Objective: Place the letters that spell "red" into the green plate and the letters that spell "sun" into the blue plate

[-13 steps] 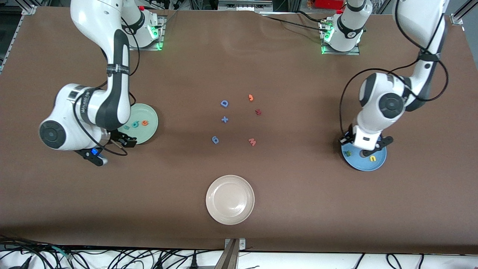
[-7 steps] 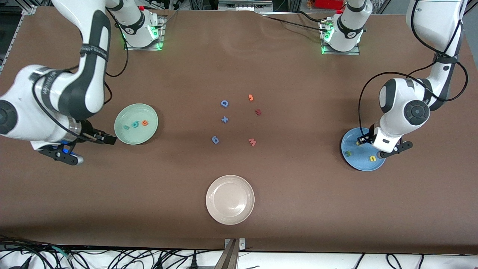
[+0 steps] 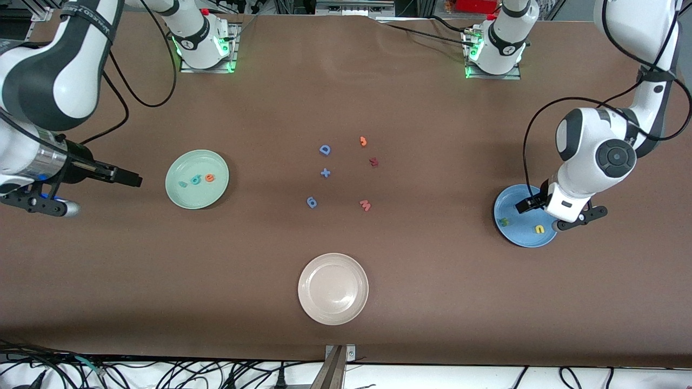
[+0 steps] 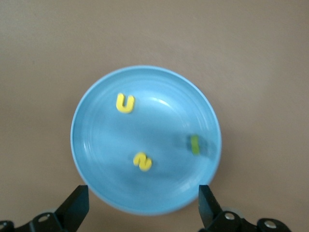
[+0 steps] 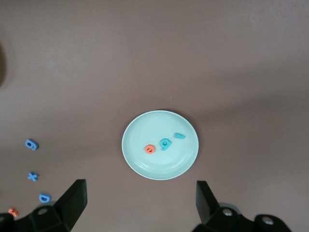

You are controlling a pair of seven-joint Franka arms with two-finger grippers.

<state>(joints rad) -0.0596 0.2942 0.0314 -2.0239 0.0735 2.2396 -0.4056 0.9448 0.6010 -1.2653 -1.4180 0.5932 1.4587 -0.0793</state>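
The round pale mint-green plate [image 3: 197,179] sat near the bench edge at the right arm's end, and in it lay the three small foam pieces in a short row: the teal "r" [image 3: 183,183], the teal "d" [image 3: 195,179] and the orange "e" [image 3: 209,177]. The right hand [image 3: 127,179] hung over bare bench just beside that plate, toward the bench's end, with its two black fingers spread wide and nothing between them. From its wrist view the plate lay ahead of the open fingers, well apart from them.

Near the bench edge at the left arm's end was the round medium-blue plate [image 3: 525,215]. The left wrist view showed all three pieces in it: the yellow "u" [image 4: 125,103], the yellow "s" [image 4: 142,161] and the dark green "n" [image 4: 195,144]. The left hand [image 3: 532,204] hovered directly over this plate, fingers spread on either side of the plate's rim in its own view, gripping nothing.

To my eye both words were already in their plates, so the coming move looked like a plain lift away; the left hand was the one with letters straight below it, the "s" closest beneath. The spare pieces stayed in the bench's middle.
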